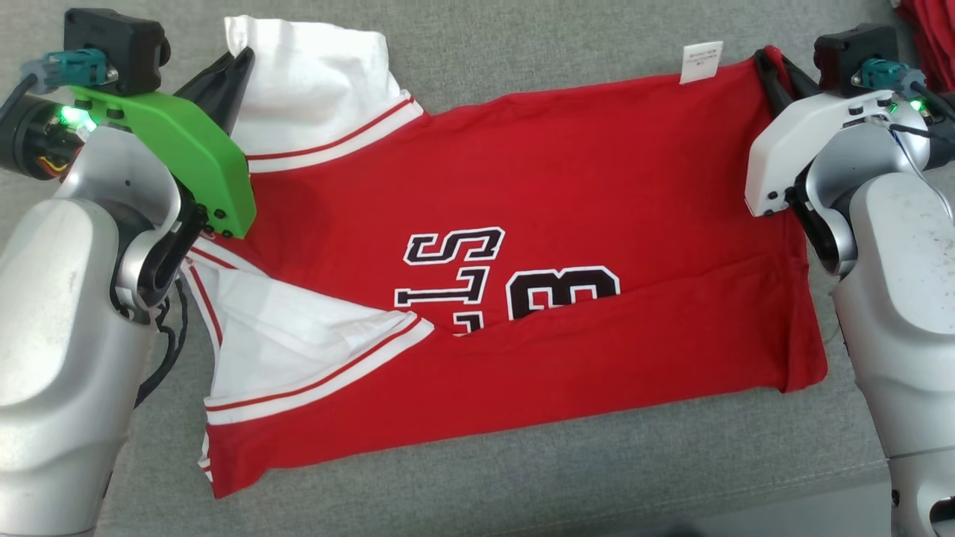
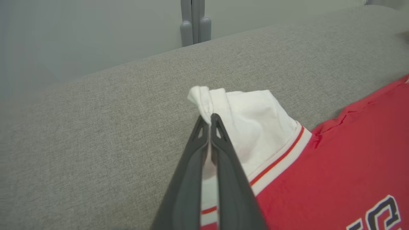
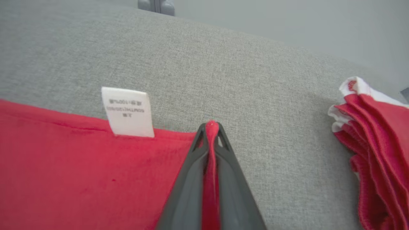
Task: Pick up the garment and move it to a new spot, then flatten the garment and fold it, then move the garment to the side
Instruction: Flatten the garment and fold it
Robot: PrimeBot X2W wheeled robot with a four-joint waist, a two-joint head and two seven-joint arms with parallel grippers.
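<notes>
- Spread across middle of grey fabric bench [image 1: 522, 52]: red jersey with white sleeves [image 1: 597, 186], near edge folded up over the print.
- Clamped on far white sleeve [image 2: 255, 121], at its edge: left tool [image 2: 211, 117].
- Clamped on far red hem corner, beside white label [image 3: 129, 111]: right tool [image 3: 211, 125].

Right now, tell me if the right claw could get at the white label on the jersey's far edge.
Probably yes, once it lets go. The right claw is shut on a red corner of the jersey; the label sticks out of that same edge just beside it, nothing lying between.
</notes>
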